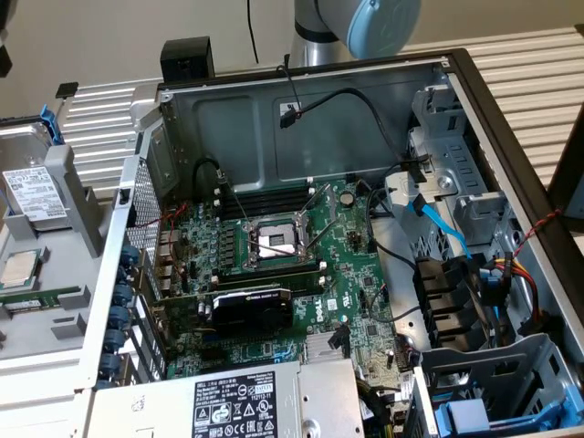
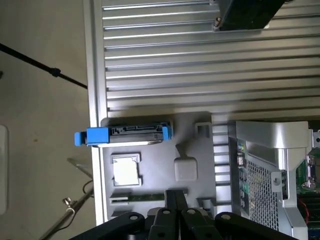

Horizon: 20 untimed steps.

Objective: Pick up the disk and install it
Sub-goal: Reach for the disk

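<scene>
Wrist view looks down on the disk point(image 2: 131, 134). It stands up in its blue frame at one end of the grey tray point(image 2: 200, 150), just beside the small square chip point(image 2: 125, 171). The black jaws are pressed together and hold nothing. They hang over the tray, apart from the disk.

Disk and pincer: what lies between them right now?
In the wrist view, the grey tray lies between the pincer and the disk, carrying a square silver chip and a raised grey block.
</scene>
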Motion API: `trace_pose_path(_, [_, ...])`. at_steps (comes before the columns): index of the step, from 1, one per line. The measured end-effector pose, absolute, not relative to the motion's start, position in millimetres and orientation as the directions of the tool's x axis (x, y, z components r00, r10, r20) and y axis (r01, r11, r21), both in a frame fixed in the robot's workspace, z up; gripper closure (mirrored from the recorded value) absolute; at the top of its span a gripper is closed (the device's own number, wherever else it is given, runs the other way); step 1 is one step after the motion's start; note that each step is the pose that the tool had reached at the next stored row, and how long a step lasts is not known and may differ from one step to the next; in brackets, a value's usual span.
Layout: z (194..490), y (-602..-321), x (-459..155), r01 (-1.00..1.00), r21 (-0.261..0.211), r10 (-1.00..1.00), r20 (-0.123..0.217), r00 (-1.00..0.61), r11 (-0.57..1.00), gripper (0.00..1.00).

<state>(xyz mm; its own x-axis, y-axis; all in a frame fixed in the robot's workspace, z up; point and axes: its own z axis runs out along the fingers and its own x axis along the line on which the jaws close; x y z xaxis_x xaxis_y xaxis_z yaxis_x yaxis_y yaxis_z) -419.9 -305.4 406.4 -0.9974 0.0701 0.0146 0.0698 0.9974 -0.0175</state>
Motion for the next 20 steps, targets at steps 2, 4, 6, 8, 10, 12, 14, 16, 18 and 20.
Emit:
trace_pose_path(2, [406,-301,-422,0.07,-0.042,0.07,0.013,-0.997,0.997,0.89])
trace_pose_path(4, [405,-297,-424,0.07,-0.06,0.071,0.009,-0.997,0.996,0.89])
trace_pose_path(6, [404,-293,-427,0.071,-0.062,0.071,-0.003,-0.997,0.996,0.89])
trace_pose_path(8, [403,-291,-433,0.071,-0.062,0.071,-0.011,-0.997,0.996,0.89])
trace_pose_path(10, [403,-289,-440,0.071,-0.061,0.071,-0.015,-0.997,0.996,0.89])
trace_pose_path(12, [402,-289,-449,0.072,-0.059,0.071,-0.019,-0.997,0.996,0.89])
trace_pose_path(14, [402,-288,-458,0.072,-0.049,0.071,-0.02,-0.997,0.996,0.89])
trace_pose_path(16, [401,-288,-466,0.072,-0.028,0.071,-0.019,-0.997,0.997,0.89])
trace_pose_path(18, [401,-288,-475,0.072,-0.004,0.072,-0.018,-0.997,0.997,0.89])
trace_pose_path(20, [400,-288,-483,0.072,0.017,0.072,-0.017,-0.997,0.997,0.89])
